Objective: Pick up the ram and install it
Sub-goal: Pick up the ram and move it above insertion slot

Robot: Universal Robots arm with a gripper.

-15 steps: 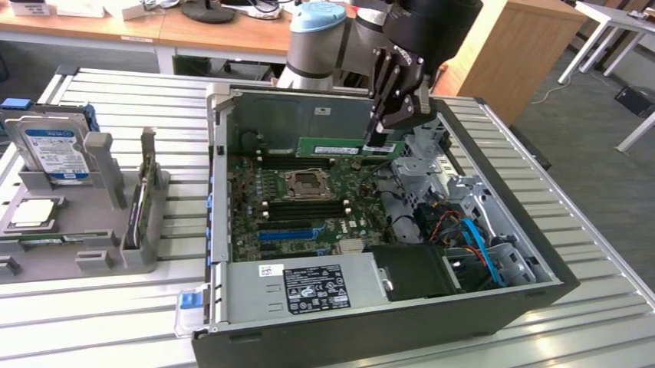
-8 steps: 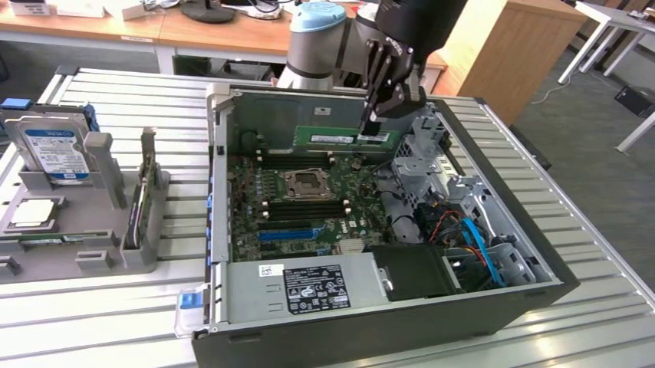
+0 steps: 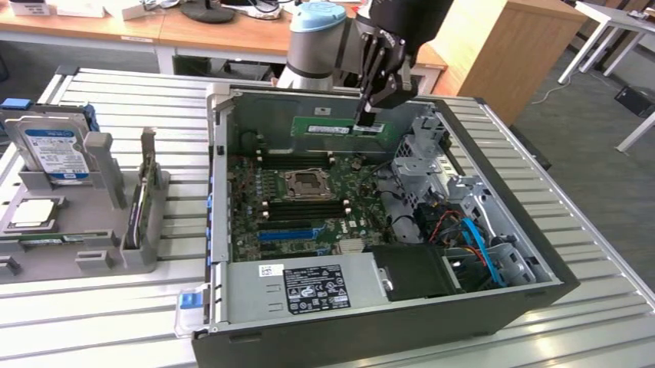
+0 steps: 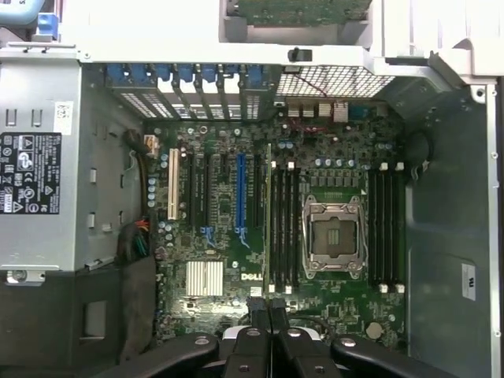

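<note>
Above the open computer case, well away from the side walls, the gripper is pinching the ram between its fingers, holding the green stick level over the motherboard.

Exterior: high, oblique; wrist: straight down; motherboard shared.

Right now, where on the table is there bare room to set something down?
Bare slats of the table lie on the camera side of the grey holder and along the exterior view's right of the computer case. Crowded: inside the case, under the tool holding the ram.
</note>
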